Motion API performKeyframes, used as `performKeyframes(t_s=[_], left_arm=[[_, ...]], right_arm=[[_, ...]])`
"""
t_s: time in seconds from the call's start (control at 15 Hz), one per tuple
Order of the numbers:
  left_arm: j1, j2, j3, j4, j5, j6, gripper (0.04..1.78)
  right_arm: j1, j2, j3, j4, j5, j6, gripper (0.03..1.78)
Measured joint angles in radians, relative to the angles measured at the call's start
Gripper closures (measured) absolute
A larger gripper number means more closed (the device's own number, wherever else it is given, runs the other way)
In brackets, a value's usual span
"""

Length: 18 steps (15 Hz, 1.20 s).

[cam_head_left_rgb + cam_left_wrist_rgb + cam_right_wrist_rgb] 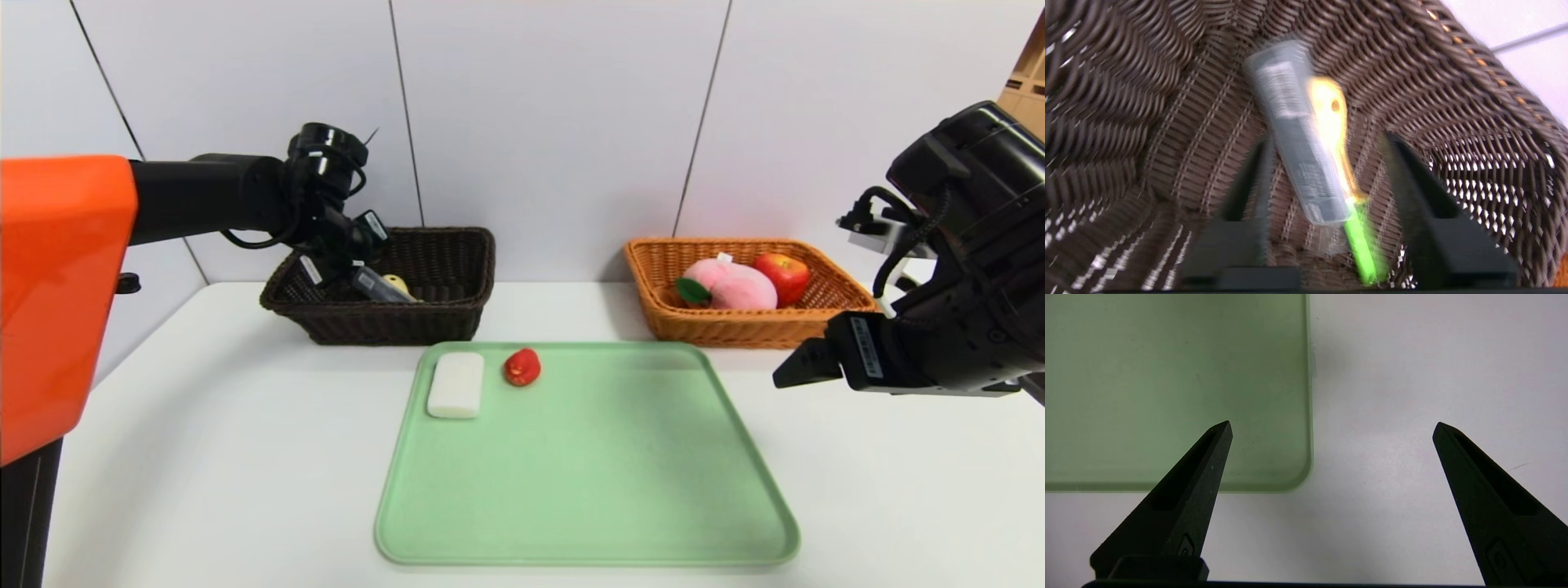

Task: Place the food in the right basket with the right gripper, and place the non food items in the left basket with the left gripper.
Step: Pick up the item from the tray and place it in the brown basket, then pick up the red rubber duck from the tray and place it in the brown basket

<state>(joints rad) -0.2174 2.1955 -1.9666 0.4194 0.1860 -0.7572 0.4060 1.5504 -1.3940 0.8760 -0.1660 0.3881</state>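
Left gripper [1327,143] over dark basket [457,245], jaws spread, grey case [1298,134] and yellow-green item below it in basket. Right gripper [1331,428] wide open, empty, beside tray [588,490]. White block [455,385], strawberry [522,367] on tray. Peach [735,286], apple [782,274] in orange basket [735,331].

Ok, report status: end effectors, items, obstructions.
Left end effector open over dark brown wicker basket, slim grey case inside. Right end effector open, empty, by green tray. White rounded block and small red fruit remain, unobstructed.
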Motion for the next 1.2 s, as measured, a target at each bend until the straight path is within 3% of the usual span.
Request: performKeyframes(t_s=[0.4, 0.6, 0.87, 1.2], left_arm=[[-0.006, -0.059, -0.001, -0.011, 0.003, 0.009, 0.45], [-0.115, -0.188, 0.001, 0.015, 0.001, 0.063, 0.34], [-0.361, -0.309, 0.004, 0.25, -0.006, 0.103, 0.25], [-0.523, -0.304, 0.009, 0.609, -0.004, 0.219, 0.19]], right_arm=[[0.001, -0.007, 0.024, 0.0, 0.001, 0.0, 0.11], [0.004, -0.007, 0.036, -0.001, 0.002, 0.001, 0.11], [0.009, -0.007, 0.038, -0.002, 0.001, 0.001, 0.11], [0.012, -0.009, 0.045, -0.001, 0.001, 0.002, 0.11]])
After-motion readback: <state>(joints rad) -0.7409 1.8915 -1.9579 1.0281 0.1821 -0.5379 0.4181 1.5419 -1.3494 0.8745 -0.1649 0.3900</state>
